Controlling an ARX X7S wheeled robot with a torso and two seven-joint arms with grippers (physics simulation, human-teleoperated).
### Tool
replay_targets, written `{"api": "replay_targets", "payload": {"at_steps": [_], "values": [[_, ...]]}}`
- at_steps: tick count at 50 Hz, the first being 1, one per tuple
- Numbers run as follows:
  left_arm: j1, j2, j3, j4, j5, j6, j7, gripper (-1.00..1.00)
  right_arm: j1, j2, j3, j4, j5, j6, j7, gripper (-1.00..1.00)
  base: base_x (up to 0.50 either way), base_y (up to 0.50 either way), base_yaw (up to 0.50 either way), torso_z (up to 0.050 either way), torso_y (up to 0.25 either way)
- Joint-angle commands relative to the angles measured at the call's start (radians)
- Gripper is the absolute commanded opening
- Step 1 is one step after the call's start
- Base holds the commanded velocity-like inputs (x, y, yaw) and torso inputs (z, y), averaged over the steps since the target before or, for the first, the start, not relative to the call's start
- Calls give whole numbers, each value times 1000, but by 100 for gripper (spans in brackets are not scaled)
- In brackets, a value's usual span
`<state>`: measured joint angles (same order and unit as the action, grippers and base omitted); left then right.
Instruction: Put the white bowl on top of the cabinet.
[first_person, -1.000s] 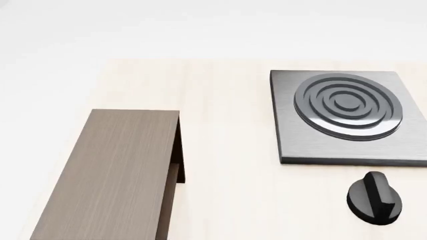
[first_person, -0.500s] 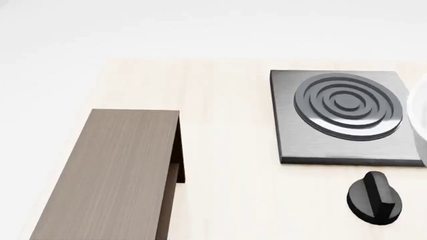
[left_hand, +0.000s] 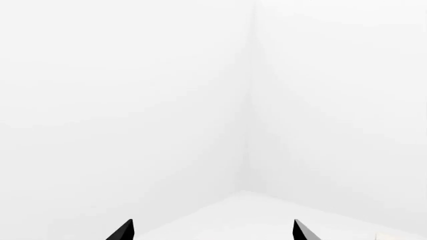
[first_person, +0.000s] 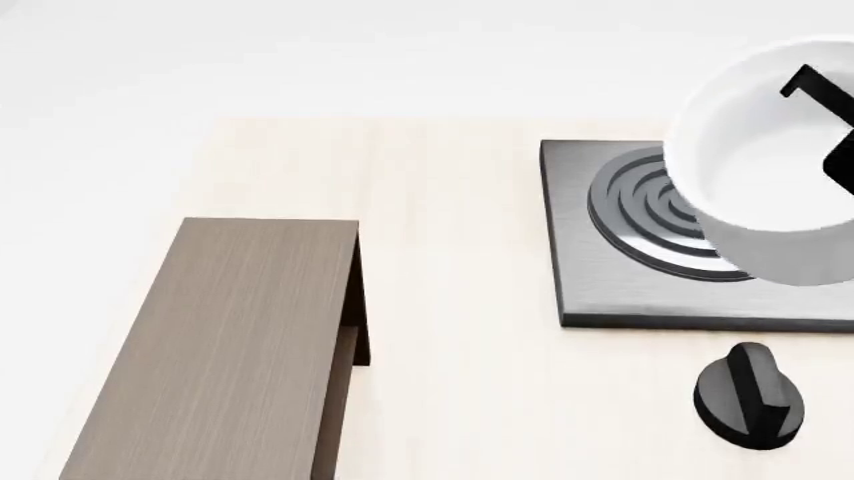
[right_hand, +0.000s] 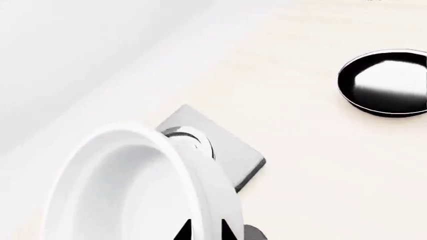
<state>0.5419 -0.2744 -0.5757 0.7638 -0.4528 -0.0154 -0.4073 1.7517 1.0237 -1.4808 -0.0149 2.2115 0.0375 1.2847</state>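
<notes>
Right gripper (right_hand: 203, 231) pinches the white bowl (first_person: 767, 170) by its rim, carried tilted over the stove plate (first_person: 601, 290); the cabinet (first_person: 220, 350) sits well apart. Left gripper (left_hand: 212, 231) spread wide, empty, facing walls.

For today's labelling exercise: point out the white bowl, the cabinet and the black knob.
white bowl (first_person: 774, 175), head view, on its inner floor.
cabinet (first_person: 227, 340), head view, on its flat wooden top.
black knob (first_person: 750, 396), head view, on its raised ridge.
</notes>
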Motion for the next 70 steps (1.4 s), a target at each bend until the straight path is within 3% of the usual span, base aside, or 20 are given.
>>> {"api": "replay_targets", "payload": {"at_steps": [1,24,44,50,70], "values": [[0,-1,1,-2,0,2,0,100,79,-101,-6,108,-44,157,-213,-100,0,0,0,0,0],[-1,-6,6,-1,1,-1,-5,100,144,-170,-20,122,-110,332,-428,-100,0,0,0,0,1],[1,-6,5,-4,-3,4,-6,100,207,-203,-31,-26,-264,439,-613,-100,0,0,0,1,2],[0,-6,9,-5,0,4,-6,100,170,-224,-6,15,-179,404,-619,-100,0,0,0,0,0],[-2,-10,15,-6,1,3,-8,100,105,-307,8,61,-180,365,-716,-100,0,0,0,0,2]]}}
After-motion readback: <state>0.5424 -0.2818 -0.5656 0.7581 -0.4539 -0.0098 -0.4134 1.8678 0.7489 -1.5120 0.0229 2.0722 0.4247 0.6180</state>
